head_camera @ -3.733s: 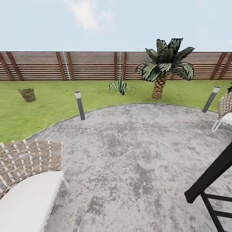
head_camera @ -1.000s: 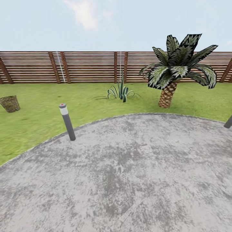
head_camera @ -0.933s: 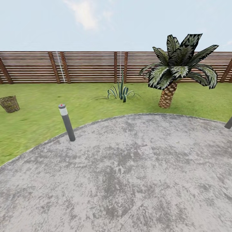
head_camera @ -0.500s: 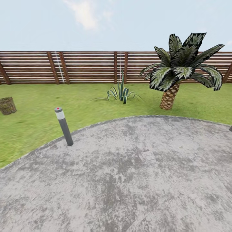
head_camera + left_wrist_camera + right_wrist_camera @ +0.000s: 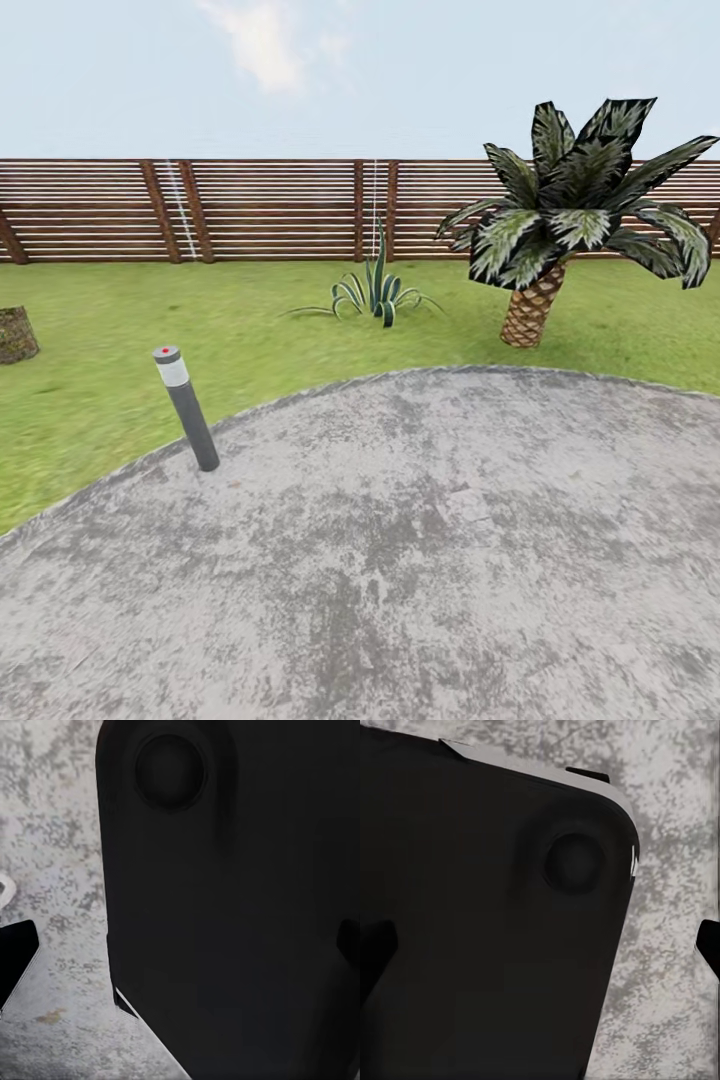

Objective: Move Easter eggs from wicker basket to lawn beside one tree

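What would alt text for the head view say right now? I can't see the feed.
A grey round patio fills the foreground, bordered by the lawn with a slatted wooden fence behind. The wicker basket sits on the grass at the far left edge, cut off by the frame. A bollard light, a spiky plant and a short palm also stand there.

Bright, even daylight, faint shadows on the lawn (image 5: 120,390); wrist views dark, perhaps slightly blurred.

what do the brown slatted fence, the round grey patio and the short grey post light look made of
The brown slatted fence looks like stained wood: thin horizontal boards on upright posts. The round grey patio looks like rough concrete or stone, mottled and matt. The short grey post light seems to be dull metal with a paler band near its cap, though painted plastic is possible.
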